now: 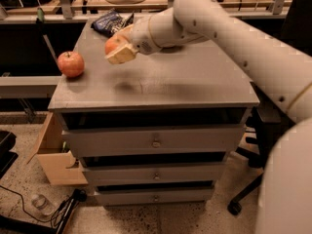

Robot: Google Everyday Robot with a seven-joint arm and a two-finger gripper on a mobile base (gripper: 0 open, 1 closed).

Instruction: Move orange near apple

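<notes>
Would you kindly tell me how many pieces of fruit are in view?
2. The apple sits at the left edge of the cabinet top; the orange is held in the end effector above it.

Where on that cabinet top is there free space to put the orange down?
The cabinet top is bare between the apple and the gripper, which holds the orange above it, and across the front and right. The snack bag and arm crowd the back.
</notes>
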